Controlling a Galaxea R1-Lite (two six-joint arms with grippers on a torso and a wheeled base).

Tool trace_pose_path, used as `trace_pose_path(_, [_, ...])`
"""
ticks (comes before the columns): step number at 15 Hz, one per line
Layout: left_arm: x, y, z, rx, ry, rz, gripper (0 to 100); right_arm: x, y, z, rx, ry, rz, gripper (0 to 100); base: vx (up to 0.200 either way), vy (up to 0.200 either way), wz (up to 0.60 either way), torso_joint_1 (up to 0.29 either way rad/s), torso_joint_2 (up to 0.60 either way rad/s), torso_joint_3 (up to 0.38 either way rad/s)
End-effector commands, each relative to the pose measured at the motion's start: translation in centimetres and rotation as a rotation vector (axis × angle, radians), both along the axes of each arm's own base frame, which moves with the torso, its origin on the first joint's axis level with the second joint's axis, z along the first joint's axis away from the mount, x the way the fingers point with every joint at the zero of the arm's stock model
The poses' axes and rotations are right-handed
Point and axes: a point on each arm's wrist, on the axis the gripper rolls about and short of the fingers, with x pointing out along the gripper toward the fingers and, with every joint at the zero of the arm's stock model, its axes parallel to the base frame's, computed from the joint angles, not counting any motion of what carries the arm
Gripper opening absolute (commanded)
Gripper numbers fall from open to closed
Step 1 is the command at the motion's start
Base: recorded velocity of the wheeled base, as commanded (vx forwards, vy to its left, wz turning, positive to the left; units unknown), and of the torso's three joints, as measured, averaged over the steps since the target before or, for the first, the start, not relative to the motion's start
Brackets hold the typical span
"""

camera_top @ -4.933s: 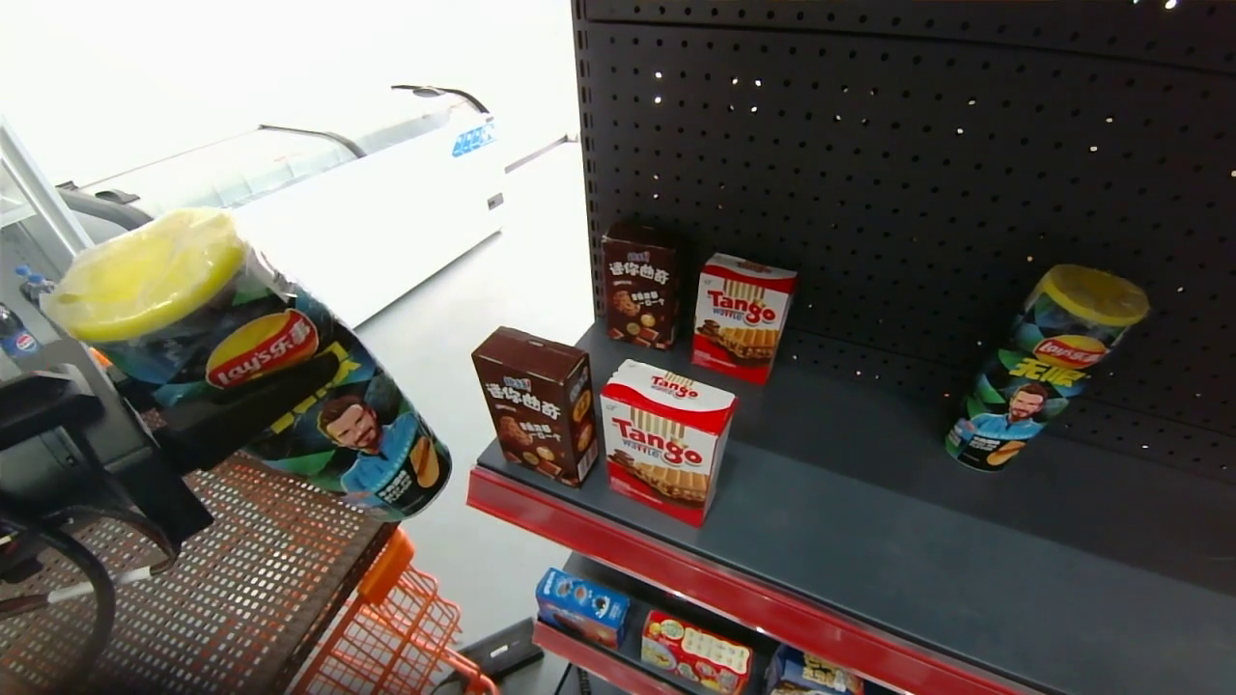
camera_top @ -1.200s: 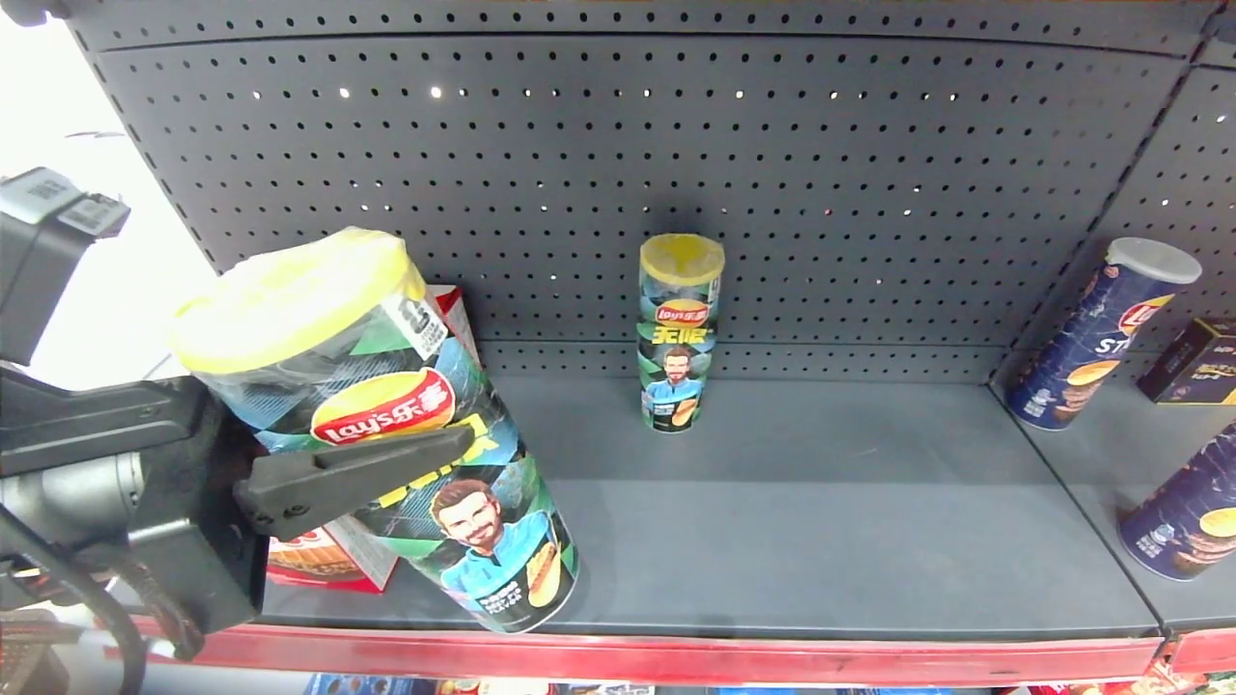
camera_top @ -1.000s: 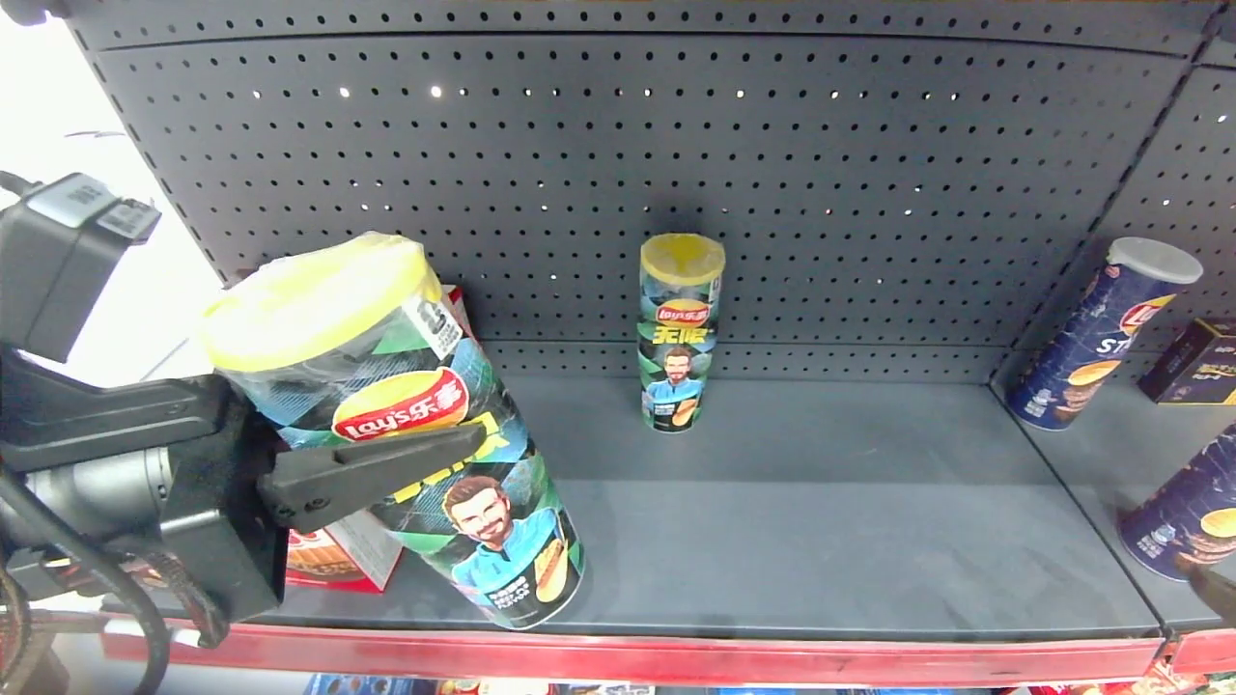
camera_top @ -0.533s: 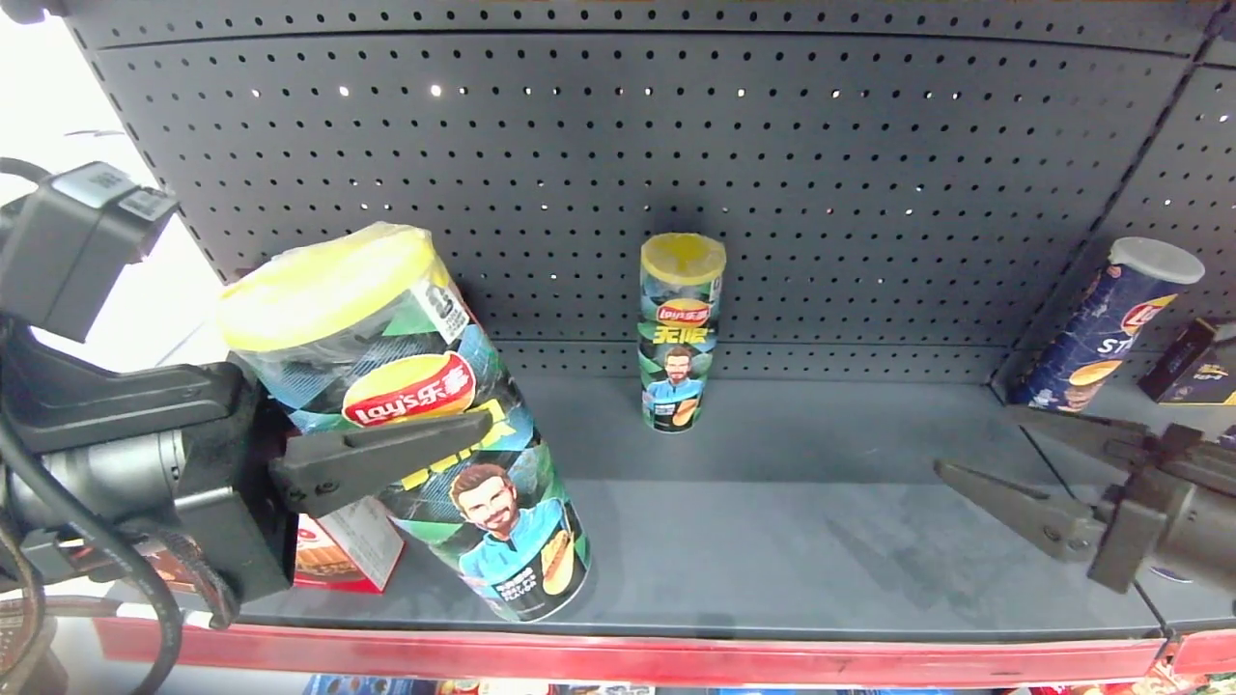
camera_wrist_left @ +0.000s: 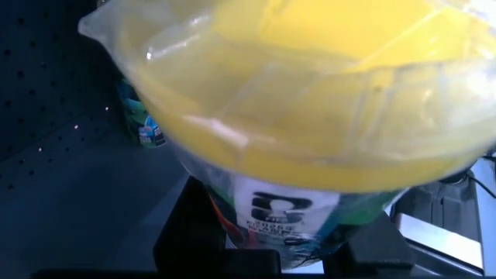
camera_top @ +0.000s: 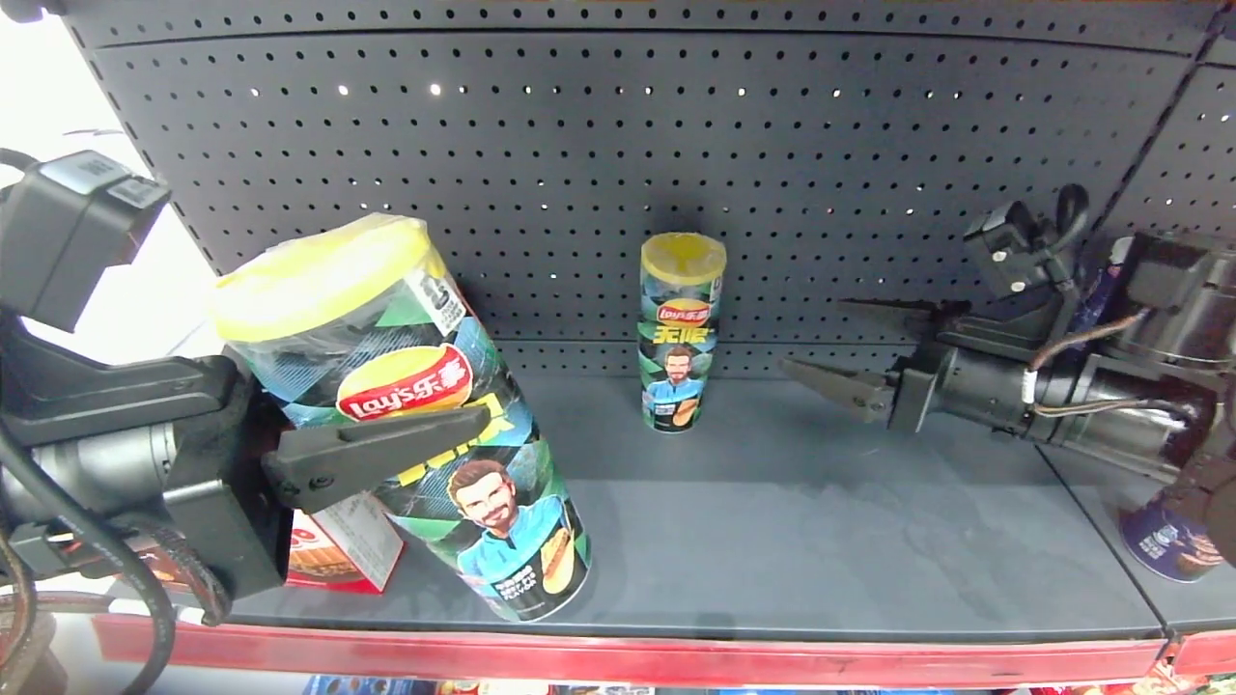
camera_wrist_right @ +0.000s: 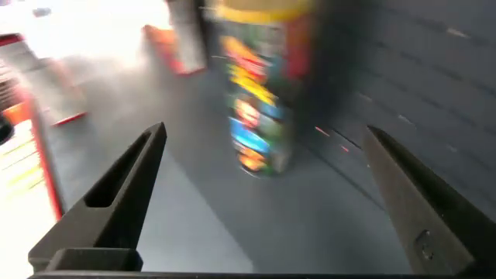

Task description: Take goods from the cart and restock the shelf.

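The chips can (camera_top: 415, 415) leans over the front left of the shelf (camera_top: 821, 521). Its long axis is tilted, with the yellow lid up and to the left and the base down at the front edge; I cannot tell whether the base touches the deck. The left tool (camera_top: 425, 425) pinches it around the middle, one finger lying across the printed face.

Half a second ago the can sat almost the same. The right tool (camera_top: 816, 336), then low at the front right, has risen and gone deeper. Its fingers are spread and point at the standing can (camera_top: 681, 333) by the pegboard (camera_top: 579, 164).

Bare deck lies between the two cans. Around it are the red front lip (camera_top: 676, 661), a box (camera_top: 338, 550) just behind the held can, and a blue can (camera_top: 1164, 545) at the front right.
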Motion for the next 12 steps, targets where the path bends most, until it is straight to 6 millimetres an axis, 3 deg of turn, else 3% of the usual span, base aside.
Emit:
trace_pose_path(1, [-0.5,0.1,0.3,-0.018,-0.001,-0.006,0,2.5,1.5,-1.3,-0.023,0.022,0.105,100,0.000,0.000,0.00,0.000,0.00,0.000])
trace_pose_path(2, [-0.5,0.1,0.3,-0.018,-0.001,-0.006,0,2.5,1.5,-1.3,-0.023,0.022,0.105,100,0.000,0.000,0.00,0.000,0.00,0.000])
trace_pose_path(3, [-0.6,0.0,0.7,-0.033,-0.003,-0.012,0,4.5,2.2,-1.2,-0.023,-0.019,0.275,100,0.000,0.000,0.00,0.000,0.00,0.000])
trace_pose_path(4, [-0.6,0.0,0.9,-0.035,-0.009,-0.012,0,5.4,2.5,-1.1,-0.024,-0.036,0.302,100,0.000,0.000,0.00,0.000,0.00,0.000])
trace_pose_path(12, [-0.6,0.1,0.8,-0.047,0.018,-0.044,0,10.6,4.1,-3.7,-0.024,-0.029,0.298,100,0.000,0.000,0.00,0.000,0.00,0.000])
